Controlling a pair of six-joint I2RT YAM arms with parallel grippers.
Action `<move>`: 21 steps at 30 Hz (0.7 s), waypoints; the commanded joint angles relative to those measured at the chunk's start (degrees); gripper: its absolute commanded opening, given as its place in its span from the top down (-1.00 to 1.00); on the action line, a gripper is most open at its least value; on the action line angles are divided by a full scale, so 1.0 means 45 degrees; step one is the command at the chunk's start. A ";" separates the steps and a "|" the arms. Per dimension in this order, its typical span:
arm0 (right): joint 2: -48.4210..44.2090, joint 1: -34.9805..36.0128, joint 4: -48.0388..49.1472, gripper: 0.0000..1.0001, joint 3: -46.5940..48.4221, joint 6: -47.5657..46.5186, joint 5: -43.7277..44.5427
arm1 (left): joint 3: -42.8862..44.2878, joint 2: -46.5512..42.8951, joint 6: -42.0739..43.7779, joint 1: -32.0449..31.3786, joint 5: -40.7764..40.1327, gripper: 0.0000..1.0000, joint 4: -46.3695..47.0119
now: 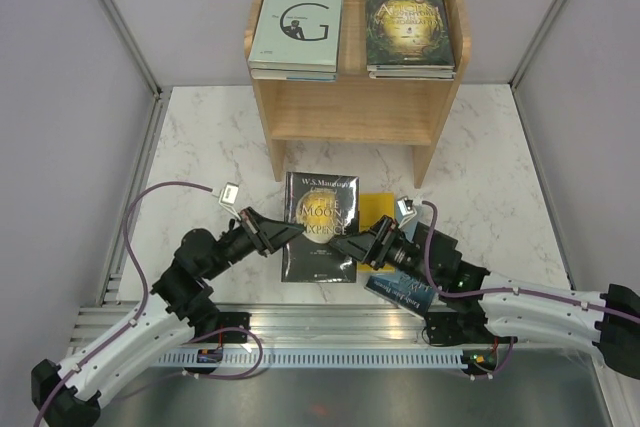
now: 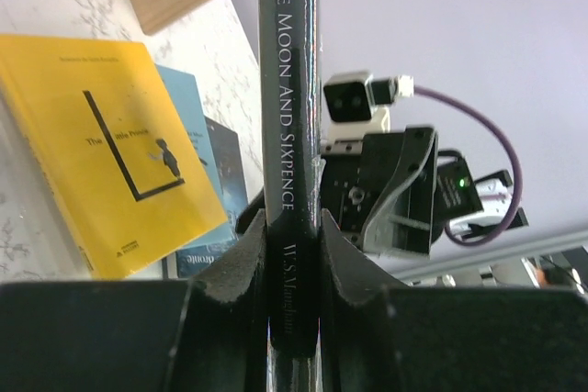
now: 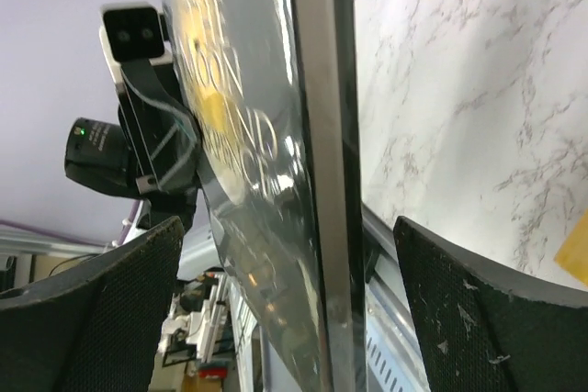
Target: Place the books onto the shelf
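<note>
Black paperback (image 1: 320,225) before wooden shelf (image 1: 350,112), books (image 1: 296,27) on top

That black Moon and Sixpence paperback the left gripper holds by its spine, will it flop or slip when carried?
Probably sags a little: the black paperback is thin and only the left gripper pinches it, at the spine; the right gripper stands open. The cover looks glossy, so it might slip if swung fast. Likely light.

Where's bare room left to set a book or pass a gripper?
Shelf top is nearly full: G book and green-gold book. Lower tier bare; so is table left and right of it. Crowded in front: black book, yellow book, left gripper, right gripper.
</note>
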 commanded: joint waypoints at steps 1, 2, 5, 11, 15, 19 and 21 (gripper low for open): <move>0.0543 0.0475 0.2218 -0.96 -0.0371 0.0753 -0.0260 | 0.1094 -0.0268 0.0185 0.0105 -0.1311 0.95 0.0959; 0.0719 0.0611 0.2491 -0.96 -0.0449 0.0792 -0.0162 | 0.1095 -0.0209 0.0087 0.0105 -0.1389 0.95 0.1017; 0.1421 0.1061 0.3643 -0.90 -0.0430 0.0948 0.0189 | 0.1056 0.0065 -0.0108 0.0105 -0.1583 0.95 0.1174; 0.0861 0.1355 0.4311 -0.14 -0.0644 0.0968 0.1223 | 0.1347 -0.0344 0.0183 0.0105 -0.2228 0.95 0.0241; -0.0001 0.1374 0.3765 0.31 -0.0801 0.0929 0.1752 | 0.1446 -0.0599 0.0379 0.0105 -0.2600 0.95 -0.0388; -0.0392 0.1374 0.3705 0.88 -0.0801 0.0871 0.1850 | 0.1407 -0.0346 0.0399 0.0124 -0.2678 0.95 -0.0740; -0.0607 0.1374 0.3608 1.00 -0.0704 0.0734 0.2006 | 0.1465 0.0082 0.0457 0.0124 -0.2523 0.95 -0.0992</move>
